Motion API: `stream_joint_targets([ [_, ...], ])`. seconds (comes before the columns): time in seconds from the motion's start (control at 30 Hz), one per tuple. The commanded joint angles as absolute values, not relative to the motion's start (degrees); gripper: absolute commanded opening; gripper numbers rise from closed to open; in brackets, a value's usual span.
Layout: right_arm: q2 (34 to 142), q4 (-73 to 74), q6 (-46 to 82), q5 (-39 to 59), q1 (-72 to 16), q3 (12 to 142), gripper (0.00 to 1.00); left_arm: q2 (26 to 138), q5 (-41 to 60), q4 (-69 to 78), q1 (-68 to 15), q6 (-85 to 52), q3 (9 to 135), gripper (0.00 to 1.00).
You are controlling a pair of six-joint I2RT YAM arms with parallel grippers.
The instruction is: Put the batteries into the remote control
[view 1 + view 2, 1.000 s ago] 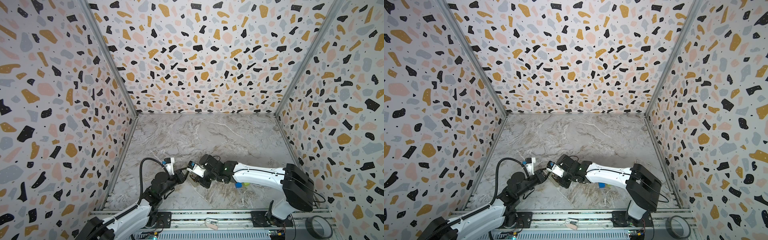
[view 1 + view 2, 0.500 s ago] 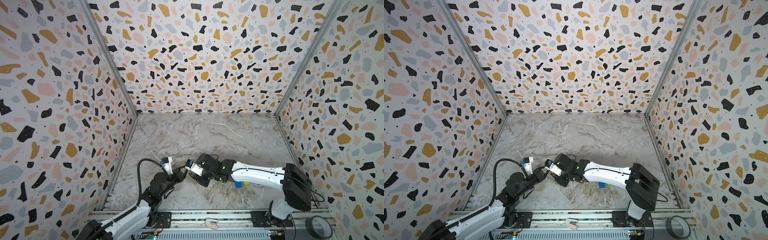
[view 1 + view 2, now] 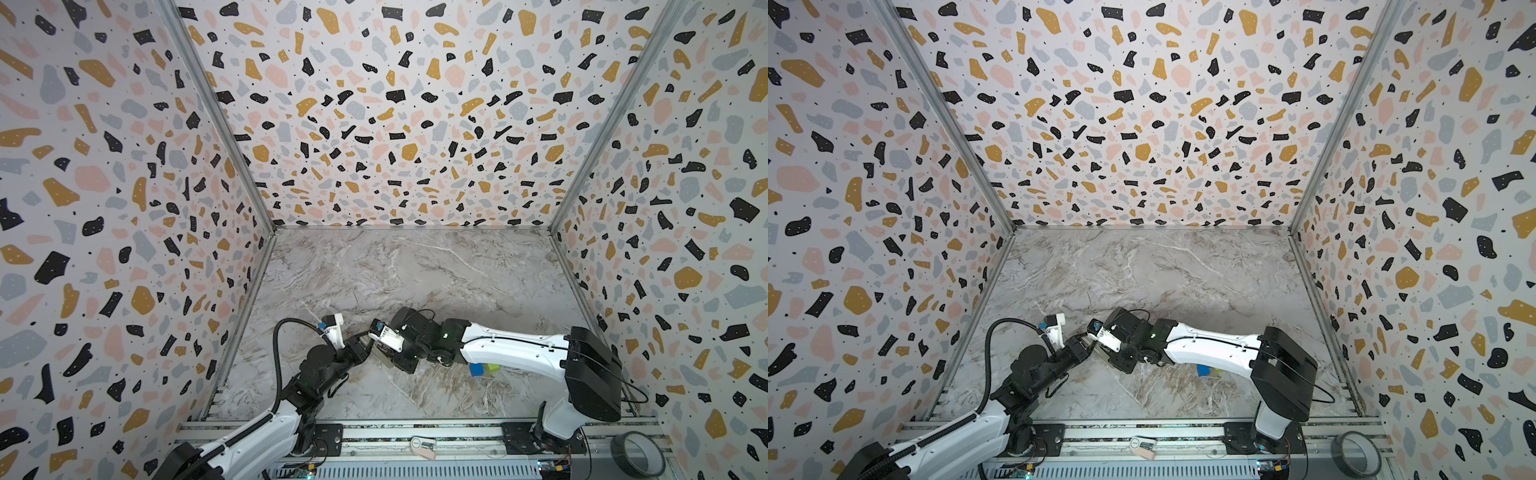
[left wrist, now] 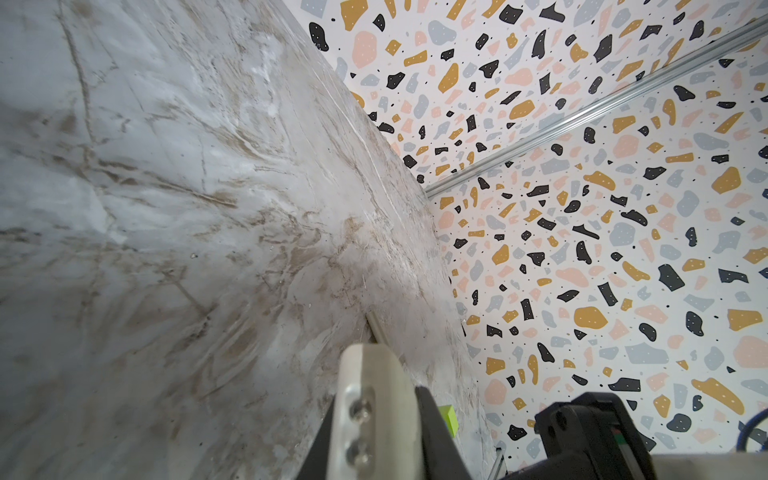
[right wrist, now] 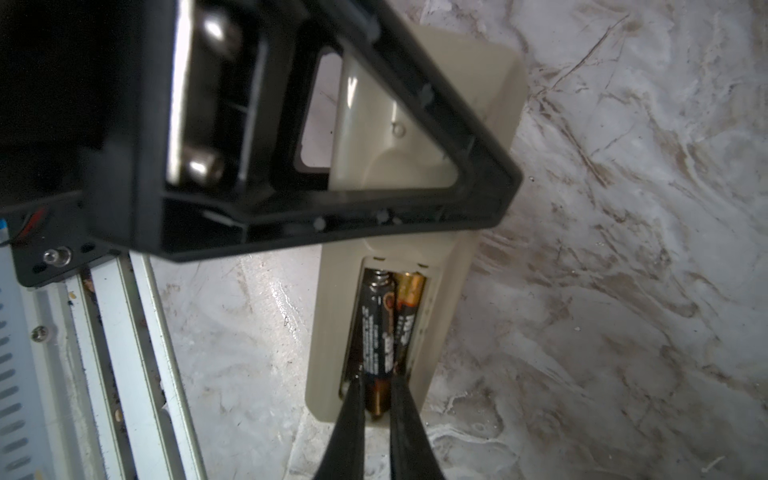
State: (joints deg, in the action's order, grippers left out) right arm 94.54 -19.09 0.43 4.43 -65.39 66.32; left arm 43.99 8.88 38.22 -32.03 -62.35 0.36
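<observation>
Right wrist view: remote control [image 5: 451, 282] lying back-up; a battery [image 5: 376, 328], pinched at its copper end by the right gripper [image 5: 376, 380], is best pushed against the spring [image 5: 380, 276], then lowered flat beside the seated second battery [image 5: 409, 307]. Left gripper [image 4: 370, 357] jaws are closed on the remote.

Left claw [image 3: 1085, 346] and right claw [image 3: 1112, 360] sit close together over the marble tabletop [image 3: 1142, 270].

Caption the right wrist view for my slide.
Right pincer grips one battery by its copper end, beside the other battery in the remote control's open recess.
</observation>
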Motion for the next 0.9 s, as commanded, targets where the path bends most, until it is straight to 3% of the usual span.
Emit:
stream_joint_targets([
  [0.0,95.8,-21.0,1.2,2.9,-65.7,68.5,0.0,43.1,10.7,46.4,-32.3,-64.0,-2.3,0.0],
  [0.87,97.3,-23.8,2.3,-0.9,-66.0,70.9,0.0,44.4,8.8,42.7,-32.3,-61.3,-1.6,0.0],
])
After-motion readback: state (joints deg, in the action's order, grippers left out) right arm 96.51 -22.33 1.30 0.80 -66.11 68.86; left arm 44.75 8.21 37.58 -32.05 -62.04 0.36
